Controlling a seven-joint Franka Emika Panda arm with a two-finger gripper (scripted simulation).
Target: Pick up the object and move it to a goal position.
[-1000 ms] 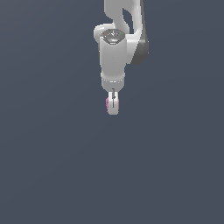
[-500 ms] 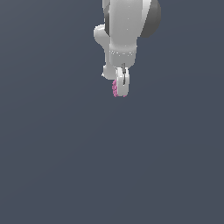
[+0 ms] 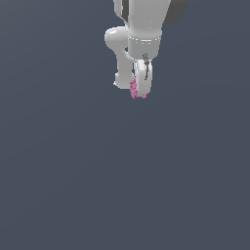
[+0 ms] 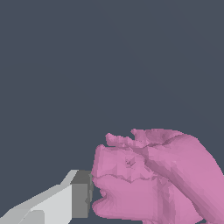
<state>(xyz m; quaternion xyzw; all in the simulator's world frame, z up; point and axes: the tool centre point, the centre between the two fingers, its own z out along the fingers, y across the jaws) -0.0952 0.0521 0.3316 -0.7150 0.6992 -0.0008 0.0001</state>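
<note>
All around is one flat, dark slate-grey ground with no edge or seam to be seen. I count one white arm point(image 3: 141, 29), one gripper point(image 3: 140, 93) at its end, and one pink object point(image 3: 133, 88); nothing else stands out.

The arm comes in from the top of the exterior view and hangs straight down, fingers pointing at the ground. The gripper is clamped on the object: the lumpy pink blob sits between the fingertips, bulging out on the exterior view's left of the near finger point(image 3: 143, 78), with a small pink bit showing at the tip on the other side. It looks to be held up off the ground, though no shadow confirms that.

In the exterior view the blob's long axis runs up and down, along the fingers. In the wrist view the object point(image 4: 153, 179) fills the lower part, bumpy and creased, pressed against a grey finger pad point(image 4: 81, 194).

I see no labels, brands or writing anywhere.
</note>
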